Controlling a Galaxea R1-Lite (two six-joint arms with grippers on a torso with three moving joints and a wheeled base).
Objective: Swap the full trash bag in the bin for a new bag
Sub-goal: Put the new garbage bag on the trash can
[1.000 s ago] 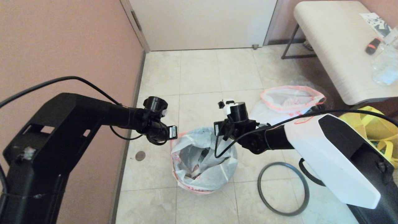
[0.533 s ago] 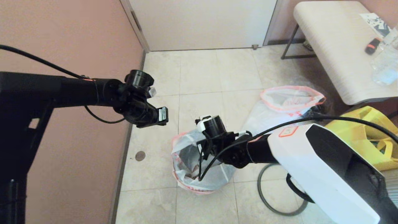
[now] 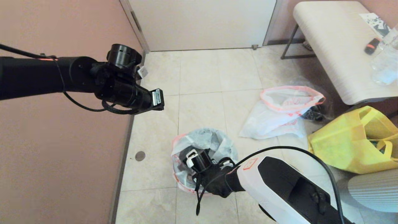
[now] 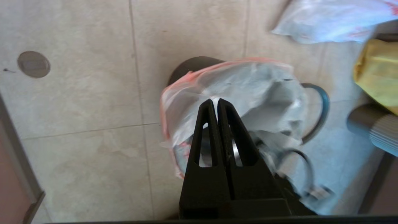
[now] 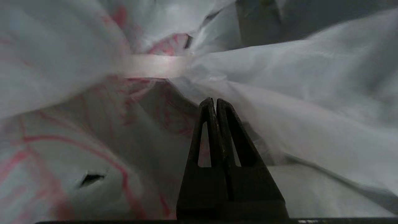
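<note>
Centrally, on the tiled floor, the bin [image 4: 189, 67] stands nearly hidden under a translucent white bag [image 3: 214, 143] with a red-pink hem, draped over its mouth. The right gripper [image 5: 216, 104], fingers pressed together and gripping nothing visible, is plunged inside this bag among crumpled film. The left gripper [image 4: 217, 104], fingers likewise pressed together and empty, hangs above and clear of the bin, nearer the wall. The thin dark hoop [image 4: 321, 105] lies on the floor just beside the bin, not seated on it. Further out rest a second white bag [image 3: 279, 115] with a red hem, a yellow tote [image 3: 345, 146] and a pale ribbed object [image 3: 373, 193].

Probable hazards: shut fingertips pushing deeper may puncture or drag the thin film; the light bin may tip under a sideways load; with the hoop off, the hem may slip into the bin; the right arm's loose cable [image 3: 199, 199] could snag on the hem.
</note>
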